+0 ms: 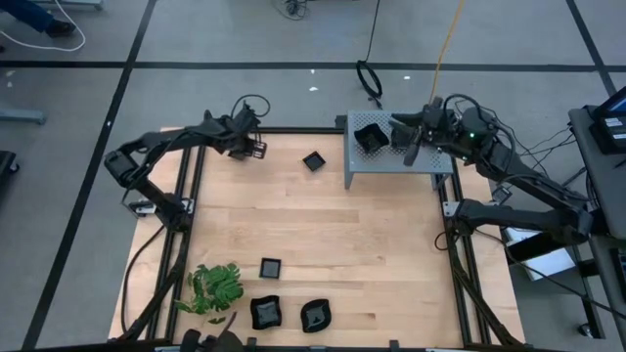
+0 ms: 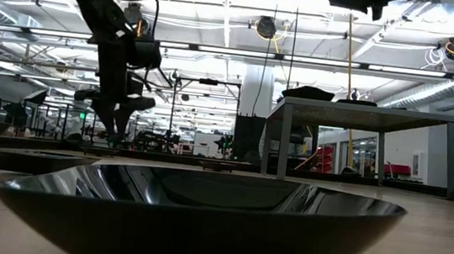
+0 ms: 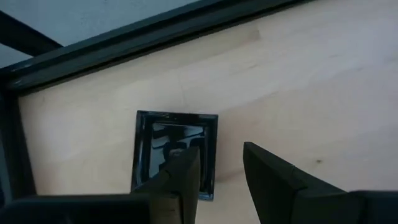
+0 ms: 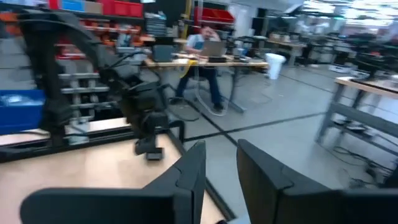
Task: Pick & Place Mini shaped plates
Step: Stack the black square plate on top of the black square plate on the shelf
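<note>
Square plate [image 3: 175, 154] sat under my left gripper [image 3: 219, 163] at the tabletop's far-left corner, jaws parted, empty; right gripper [image 4: 219, 157] likewise.

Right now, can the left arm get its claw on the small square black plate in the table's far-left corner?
Probably yes. The left claw hangs just above the small square glossy black plate, fingers apart and empty, one finger over the plate's rim. Only bare wooden table surrounds it; nothing blocks a descent.
</note>
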Robot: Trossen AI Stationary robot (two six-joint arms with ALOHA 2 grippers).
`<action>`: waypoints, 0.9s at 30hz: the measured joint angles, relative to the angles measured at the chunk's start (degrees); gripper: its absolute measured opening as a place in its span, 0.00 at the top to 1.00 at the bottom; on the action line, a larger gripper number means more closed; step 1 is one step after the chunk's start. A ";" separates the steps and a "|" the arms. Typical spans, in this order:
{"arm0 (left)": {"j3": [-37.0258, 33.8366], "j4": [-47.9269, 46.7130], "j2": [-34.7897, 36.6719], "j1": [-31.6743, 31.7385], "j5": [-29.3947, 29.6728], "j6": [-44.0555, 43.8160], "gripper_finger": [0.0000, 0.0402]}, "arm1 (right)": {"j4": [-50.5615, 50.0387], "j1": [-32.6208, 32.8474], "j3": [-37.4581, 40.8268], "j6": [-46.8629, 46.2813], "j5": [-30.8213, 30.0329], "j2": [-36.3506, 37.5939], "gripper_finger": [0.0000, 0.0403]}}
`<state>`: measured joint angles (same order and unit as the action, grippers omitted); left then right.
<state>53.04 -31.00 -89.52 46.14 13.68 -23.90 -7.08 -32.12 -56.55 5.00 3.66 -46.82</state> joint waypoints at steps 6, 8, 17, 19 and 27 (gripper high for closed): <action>0.00 0.20 -5.38 0.86 -1.66 0.30 0.68 | 0.18 0.00 0.00 0.33 -6.91 -2.66 0.81; 0.00 -0.06 -6.83 1.01 -0.37 0.77 0.68 | 0.27 0.00 0.00 0.36 -6.84 -3.53 0.81; 0.22 0.65 -10.21 2.72 0.51 -0.48 0.68 | 0.23 0.00 0.00 0.60 -6.65 -6.57 0.81; 0.22 0.59 -10.34 2.72 -0.56 -0.57 0.69 | 0.19 0.00 0.00 0.60 -6.65 -6.88 0.81; 0.04 -1.64 -8.61 0.91 -4.35 -1.96 0.95 | 0.22 0.00 0.00 1.72 -6.64 -7.16 0.81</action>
<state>53.07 -32.63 -98.13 47.04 9.33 -25.86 -6.87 -32.12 -56.55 6.72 -2.98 -53.98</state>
